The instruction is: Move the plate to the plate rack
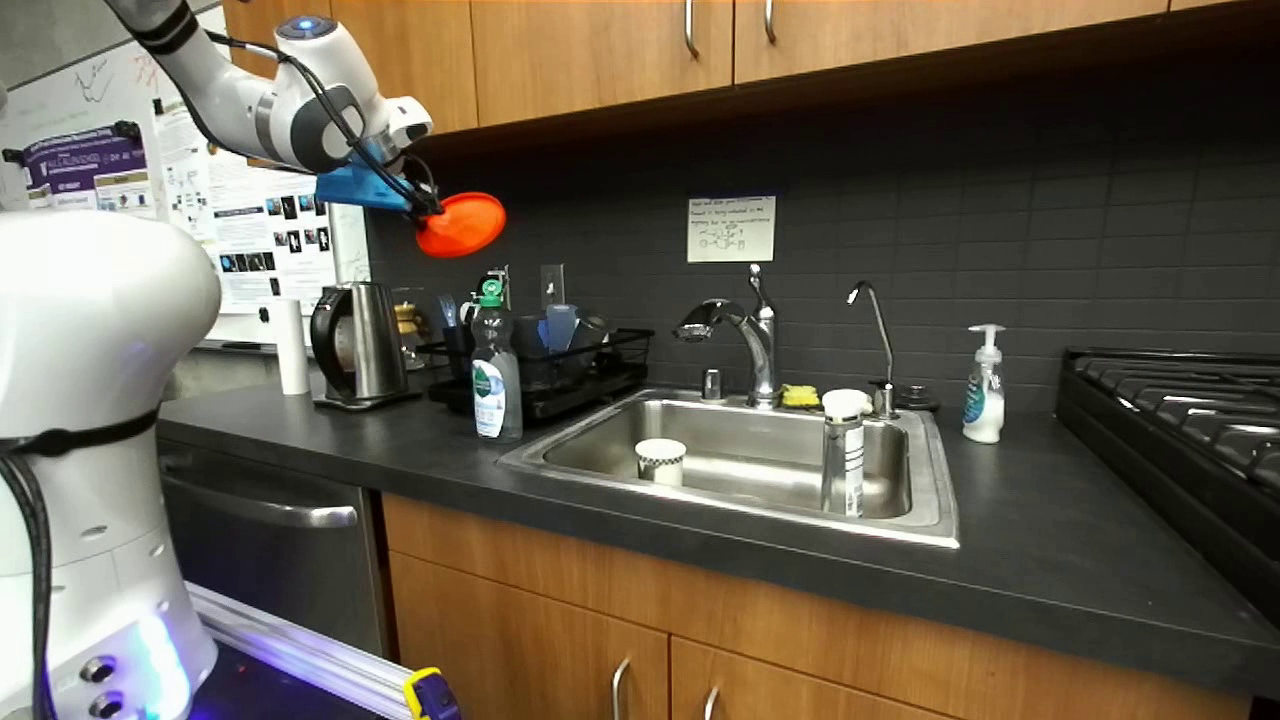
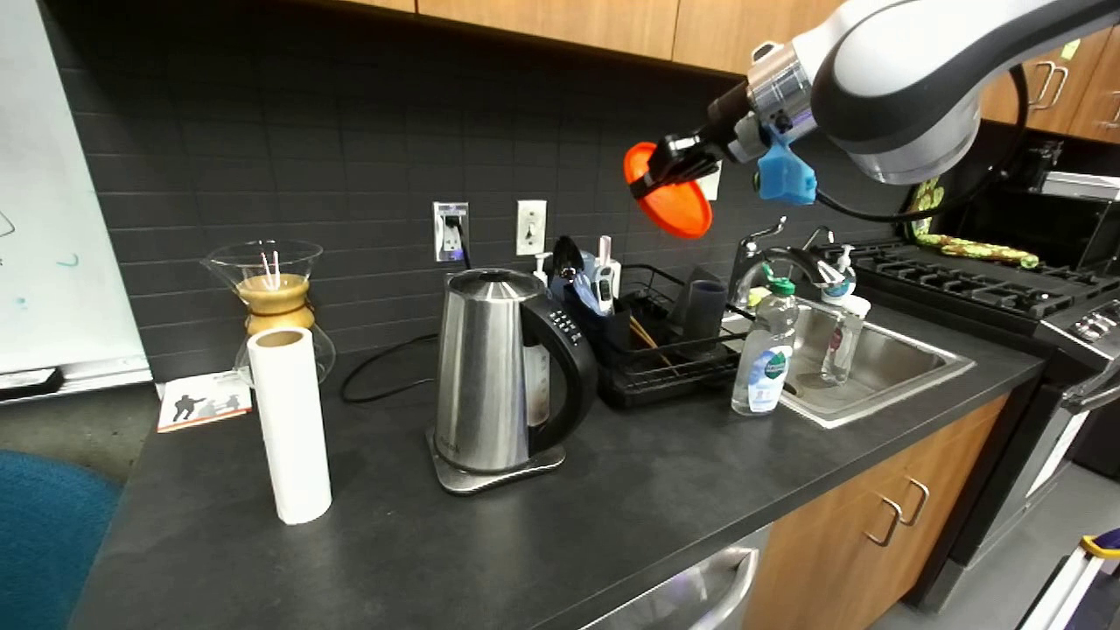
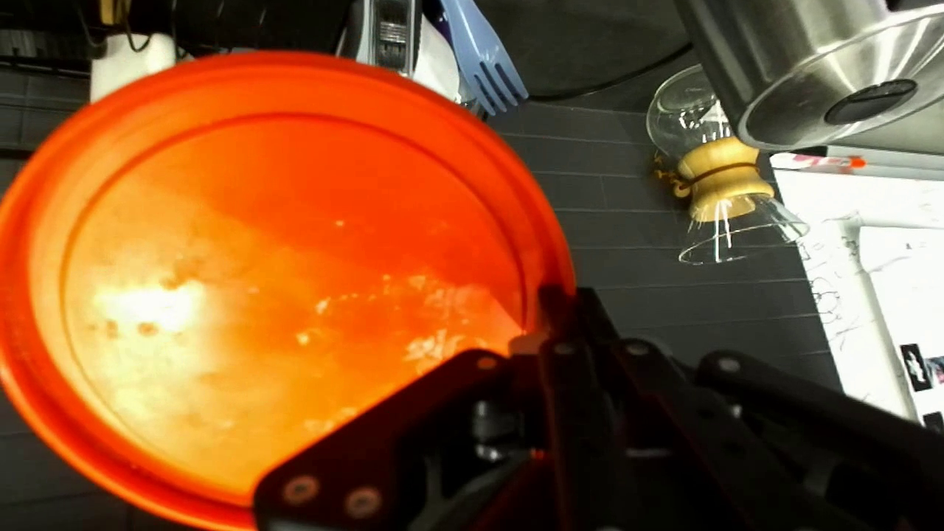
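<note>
The plate (image 1: pixel 468 226) is clamped by the hand (image 1: pixel 432 207); beside the part-filled plate rack (image 2: pixel 675 380), a green-capped bottle (image 2: pixel 764 360) and kettle (image 2: pixel 486 376) are set.

There is one red-orange plate (image 1: pixel 462 226), one wire dish rack (image 2: pixel 647 390), one electric kettle (image 2: pixel 486 376), one glass coffee maker (image 2: pixel 277 302) and one paper roll (image 2: pixel 291 429). Also seen are one steel sink (image 1: pixel 740 432), two faucets (image 1: pixel 762 355), one green-capped soap bottle (image 1: pixel 492 385) and one sponge (image 1: pixel 800 396).

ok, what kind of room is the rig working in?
Looks like a kitchen, possibly a shared one in an office or lab: there's a sink and a stove, plus a whiteboard nearby.
</note>
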`<state>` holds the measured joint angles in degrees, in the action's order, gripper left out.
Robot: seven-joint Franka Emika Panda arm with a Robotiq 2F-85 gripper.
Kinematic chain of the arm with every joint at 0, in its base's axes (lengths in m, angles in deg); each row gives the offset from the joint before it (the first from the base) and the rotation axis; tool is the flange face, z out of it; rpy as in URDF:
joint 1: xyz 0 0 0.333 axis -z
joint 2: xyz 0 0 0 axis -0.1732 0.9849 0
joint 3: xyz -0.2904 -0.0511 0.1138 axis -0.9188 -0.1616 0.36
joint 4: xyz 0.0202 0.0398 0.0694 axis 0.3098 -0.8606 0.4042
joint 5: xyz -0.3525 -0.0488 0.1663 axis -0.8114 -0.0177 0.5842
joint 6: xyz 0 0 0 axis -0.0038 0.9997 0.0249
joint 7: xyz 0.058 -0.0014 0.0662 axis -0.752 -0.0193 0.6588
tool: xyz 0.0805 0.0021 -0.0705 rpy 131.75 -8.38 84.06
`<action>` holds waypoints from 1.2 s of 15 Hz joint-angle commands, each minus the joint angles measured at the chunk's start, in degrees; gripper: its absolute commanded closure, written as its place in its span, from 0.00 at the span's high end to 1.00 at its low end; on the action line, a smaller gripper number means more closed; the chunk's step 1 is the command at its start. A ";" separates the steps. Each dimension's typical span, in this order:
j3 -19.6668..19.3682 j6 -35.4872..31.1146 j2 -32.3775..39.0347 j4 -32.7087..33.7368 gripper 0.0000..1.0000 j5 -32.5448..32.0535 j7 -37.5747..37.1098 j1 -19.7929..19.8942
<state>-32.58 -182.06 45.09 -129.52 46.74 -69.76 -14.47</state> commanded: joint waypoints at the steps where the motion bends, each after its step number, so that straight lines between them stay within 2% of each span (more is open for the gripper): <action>1: -0.65 -4.60 2.10 0.65 0.01 -0.84 1.44 0.10; 5: 0.66 -7.02 4.02 0.72 0.01 -1.37 0.40 2.75; 8: 3.24 -6.93 5.83 1.16 0.01 -1.42 -1.23 6.87; 11: 4.06 -7.20 7.00 1.50 0.01 -0.80 -1.49 7.99; 16: 3.38 -7.96 8.57 2.75 0.01 0.23 -1.85 6.56; 17: 3.90 -8.11 8.84 2.97 0.01 0.16 -2.48 7.13; 18: 6.27 -7.66 9.11 3.17 0.01 -1.32 -3.27 10.26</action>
<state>-29.36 -188.76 52.39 -128.01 46.39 -71.28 -7.69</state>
